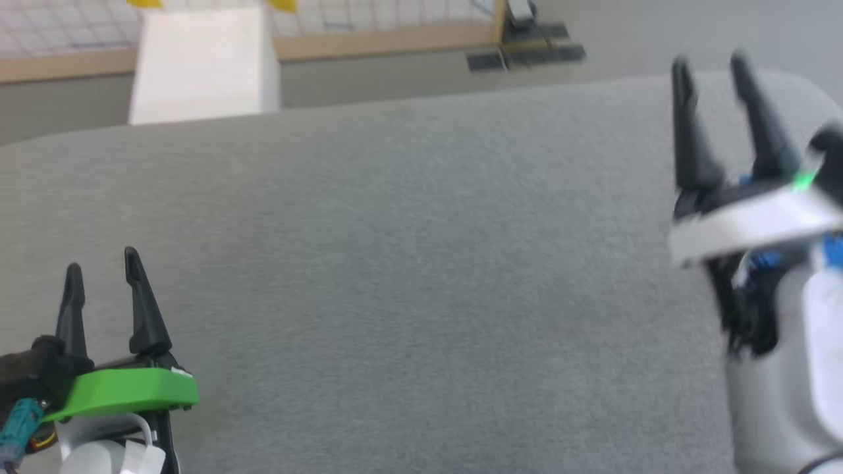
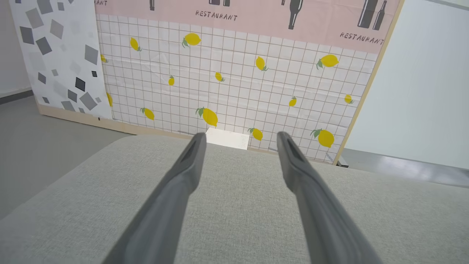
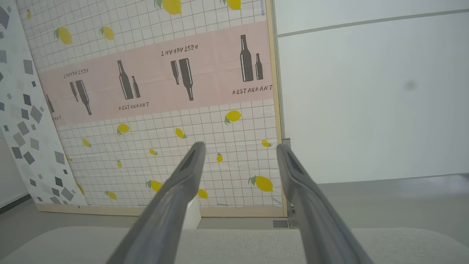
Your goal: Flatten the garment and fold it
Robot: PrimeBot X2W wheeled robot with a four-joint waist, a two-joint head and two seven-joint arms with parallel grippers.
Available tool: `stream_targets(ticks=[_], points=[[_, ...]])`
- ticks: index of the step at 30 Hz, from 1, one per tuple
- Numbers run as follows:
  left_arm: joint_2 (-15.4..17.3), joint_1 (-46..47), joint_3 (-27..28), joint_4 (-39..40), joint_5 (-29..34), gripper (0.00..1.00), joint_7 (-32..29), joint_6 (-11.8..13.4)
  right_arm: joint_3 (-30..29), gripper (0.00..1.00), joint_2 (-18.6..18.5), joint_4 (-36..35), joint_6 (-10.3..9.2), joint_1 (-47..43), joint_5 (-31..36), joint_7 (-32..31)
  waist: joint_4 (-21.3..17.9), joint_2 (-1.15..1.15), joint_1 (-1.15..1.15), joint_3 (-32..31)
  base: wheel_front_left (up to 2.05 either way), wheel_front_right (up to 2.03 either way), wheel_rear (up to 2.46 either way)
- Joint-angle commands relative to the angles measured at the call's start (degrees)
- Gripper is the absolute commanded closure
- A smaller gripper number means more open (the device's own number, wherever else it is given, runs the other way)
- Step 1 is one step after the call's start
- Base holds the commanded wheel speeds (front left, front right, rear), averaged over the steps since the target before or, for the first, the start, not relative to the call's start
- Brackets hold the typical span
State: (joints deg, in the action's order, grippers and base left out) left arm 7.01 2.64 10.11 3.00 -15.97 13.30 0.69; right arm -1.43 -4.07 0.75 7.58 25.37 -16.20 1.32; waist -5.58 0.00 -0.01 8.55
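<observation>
1. Two pincers are pictured above a grey padded surface (image 1: 421,263). The left gripper (image 1: 102,259) is seen over its near left part and the right gripper (image 1: 710,59) toward its far right corner. The two dark fingers of each are spread wide, and nothing is clasped by either.
2. Where the garment lies relative to either pincer cannot be told. Grey weave is what is seen beneath and between the fingers.
3. The right gripper is blurred in the head view (a green light (image 1: 803,179) on its body is smeared). Its pale forearm (image 1: 784,395) is cut off by the picture's right edge. The left arm is cut off below its green bracket (image 1: 132,388).
4. The padded surface is bounded at the far side by a rounded edge, which curves away at the far right corner close to the right fingertips.
5. Beyond that edge, grey floor (image 1: 369,79) is seen. A white box (image 1: 204,62) stands just behind the surface, and a lemon-print panel (image 2: 234,80) in a wooden frame is set behind the box.
6. Dark floor plates (image 1: 527,52) lie at the panel's right end, and a plain white wall (image 3: 366,91) rises beyond.
7. The grippers are kept well apart, with a wide stretch of the padded surface between them.
</observation>
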Motion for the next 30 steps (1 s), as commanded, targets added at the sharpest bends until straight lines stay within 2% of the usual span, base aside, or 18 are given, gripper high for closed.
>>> stream_targets(ticks=[1, 11, 18, 29, 30], points=[[-0.31, -0.86, -0.17, -0.39, -0.37, 0.0, 0.52, 0.43, 0.3, 0.0, 0.45, 0.39, -0.09, -2.67, 0.83, 1.65, 5.16, 0.0, 0.01, -4.8, 0.0, 0.0, 0.0], [-0.91, -1.34, -3.98, -4.15, 0.32, 0.0, 0.18, -0.75, 2.64, 0.0, 1.17, 8.02, -0.09, -14.76, 2.61, 7.84, 8.2, 0.0, 0.01, -6.84, 0.0, 0.0, 0.0], [-1.12, -2.75, -7.06, -8.23, 1.62, 0.0, -0.07, -1.51, 1.78, 0.0, 1.18, 10.8, -0.09, -19.83, 4.09, 8.82, 7.38, 0.0, 0.01, -7.95, 0.0, 0.0, 0.0], [-1.25, -3.53, -9.09, -11.92, 2.12, 0.0, 0.16, -1.48, 0.5, 0.0, 1.19, 10.31, -0.09, -22.41, 4.55, 8.47, 6.1, 0.0, 0.01, -8.33, 0.0, 0.0, 0.0], [-1.25, -2.7, -9.05, -11.8, 1.26, 1.0, -0.12, -1.21, 0.62, 1.0, 1.16, 10.57, 0.0, -21.66, 4.51, 8.52, 6.09, 0.0, 0.01, -8.34, 0.0, 0.0, 0.0]])
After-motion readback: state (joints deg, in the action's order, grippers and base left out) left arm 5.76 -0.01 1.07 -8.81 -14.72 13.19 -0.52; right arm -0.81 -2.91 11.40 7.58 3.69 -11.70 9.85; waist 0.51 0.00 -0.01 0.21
